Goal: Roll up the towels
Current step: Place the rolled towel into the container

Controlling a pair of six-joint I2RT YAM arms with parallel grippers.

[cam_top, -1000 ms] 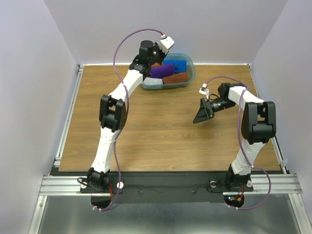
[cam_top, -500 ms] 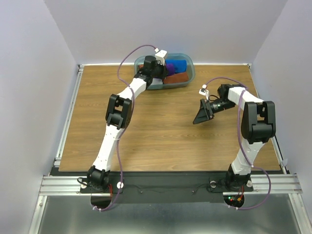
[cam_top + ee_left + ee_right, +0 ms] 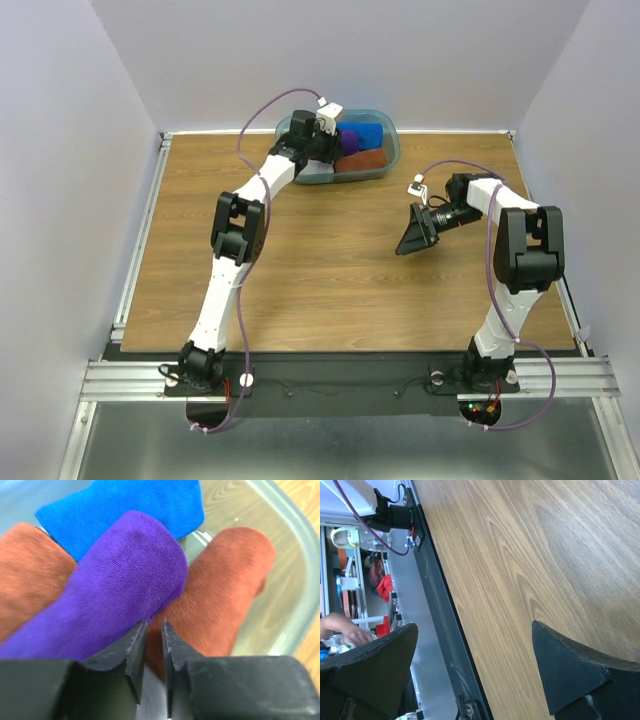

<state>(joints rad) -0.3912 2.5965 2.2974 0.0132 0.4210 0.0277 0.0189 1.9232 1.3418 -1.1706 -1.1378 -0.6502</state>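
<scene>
Rolled towels lie in the teal-grey tub (image 3: 391,150) at the back of the table. In the left wrist view a purple roll (image 3: 125,575) lies between two rust-brown rolls (image 3: 225,590), with a bright blue towel (image 3: 125,510) behind. The top view also shows the purple (image 3: 352,132), blue (image 3: 368,133), rust (image 3: 362,160) and pale grey (image 3: 318,171) towels. My left gripper (image 3: 154,625) is down in the tub (image 3: 295,605), jaws almost together, tips at the seam between the purple and right rust rolls, pinching nothing that I can see. My right gripper (image 3: 410,235) hovers wide open and empty over the table (image 3: 474,624).
The tub stands at the table's far edge near the back wall. The right wrist view shows bare wood (image 3: 520,555) and the black front rail (image 3: 435,630) with clutter beyond it. Walls close in the table on three sides.
My left arm has come down from above the tub into it, onto the towels. The right arm has not moved.
</scene>
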